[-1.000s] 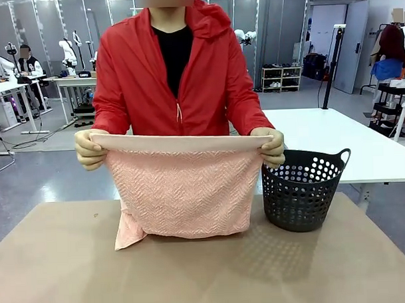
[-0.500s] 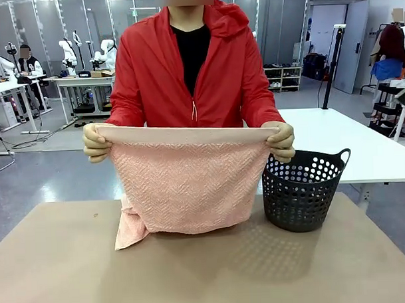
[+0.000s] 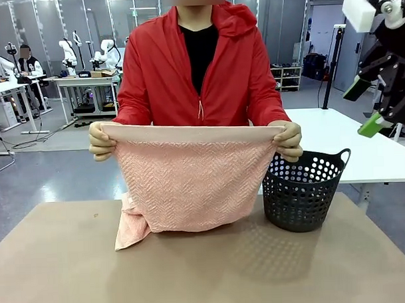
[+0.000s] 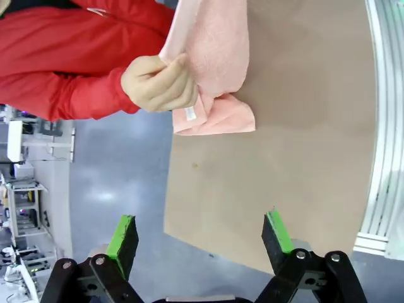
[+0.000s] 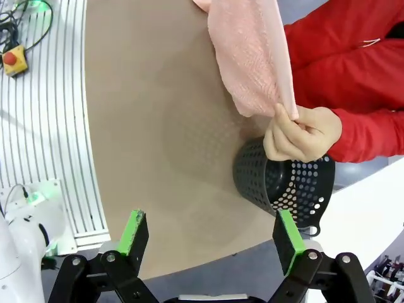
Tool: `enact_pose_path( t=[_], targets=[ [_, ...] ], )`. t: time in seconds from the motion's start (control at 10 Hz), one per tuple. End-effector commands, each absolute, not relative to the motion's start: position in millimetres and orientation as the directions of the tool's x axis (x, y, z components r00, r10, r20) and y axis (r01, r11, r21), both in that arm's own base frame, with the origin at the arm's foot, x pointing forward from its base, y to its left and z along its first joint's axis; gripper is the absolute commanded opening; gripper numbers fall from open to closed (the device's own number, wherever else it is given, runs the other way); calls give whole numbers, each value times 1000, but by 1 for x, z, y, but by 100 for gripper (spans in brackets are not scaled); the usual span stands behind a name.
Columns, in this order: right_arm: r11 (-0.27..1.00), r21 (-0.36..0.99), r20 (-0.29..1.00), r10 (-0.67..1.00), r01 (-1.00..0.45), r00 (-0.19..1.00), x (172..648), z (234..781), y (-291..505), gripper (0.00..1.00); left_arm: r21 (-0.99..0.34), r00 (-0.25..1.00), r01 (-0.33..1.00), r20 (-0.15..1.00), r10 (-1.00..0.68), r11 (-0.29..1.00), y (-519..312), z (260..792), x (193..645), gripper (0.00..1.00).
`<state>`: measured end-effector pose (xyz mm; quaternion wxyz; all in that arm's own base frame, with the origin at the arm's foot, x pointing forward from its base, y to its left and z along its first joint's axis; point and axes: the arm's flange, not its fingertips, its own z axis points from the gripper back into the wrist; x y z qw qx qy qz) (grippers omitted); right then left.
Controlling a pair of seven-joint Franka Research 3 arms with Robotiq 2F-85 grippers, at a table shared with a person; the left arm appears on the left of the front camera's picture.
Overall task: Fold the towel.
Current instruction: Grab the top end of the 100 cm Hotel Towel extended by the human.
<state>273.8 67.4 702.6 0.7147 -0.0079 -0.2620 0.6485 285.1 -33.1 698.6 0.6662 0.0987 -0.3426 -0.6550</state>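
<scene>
The towel (image 3: 190, 185) is pale salmon-pink terry with a herringbone weave and a smooth plain band along its top edge. It hangs stretched upright, its lower end crumpled on the tabletop (image 3: 60, 263).

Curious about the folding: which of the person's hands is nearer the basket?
The hand on the robot's right, pinching the towel beside the basket; the other hand pinches the other top corner.

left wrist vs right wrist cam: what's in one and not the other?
Left wrist: a white tag at the towel corner, its bunched lower end on the table, the open left gripper. Right wrist: the dark basket, a red-button box, the open right gripper. Both: towel, a hand pinching a top corner, red sleeve, table.
</scene>
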Motion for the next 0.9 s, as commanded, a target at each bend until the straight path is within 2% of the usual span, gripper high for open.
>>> enact_pose_path(
  t=[0.0, 0.1, 0.5, 0.6, 0.7, 0.8],
  targets=[
    [243, -321, 419, 903, -915, 92, 277, 701, 62, 100, 520, -68, 837, 407, -911, 169, -22, 693, 284, 100],
    [159, -351, 364, 931, -923, 22, 274, 703, 67, 100, 580, -93, 805, 327, -940, 122, -33, 699, 285, 100],
    [146, -344, 370, 929, -927, 9, 274, 702, 68, 100, 566, -107, 816, 341, -934, 113, -31, 695, 286, 100],
    [99, -362, 376, 926, -927, -48, 279, 711, 83, 100, 581, -134, 811, 302, -944, 71, -55, 702, 278, 100],
    [86, -370, 363, 930, -925, -59, 291, 718, 104, 100, 566, -154, 823, 310, -938, 52, -79, 712, 279, 100],
    [83, -376, 342, 938, -923, -55, 301, 722, 118, 100, 561, -130, 827, 268, -955, 45, -96, 716, 284, 100]
  ],
)
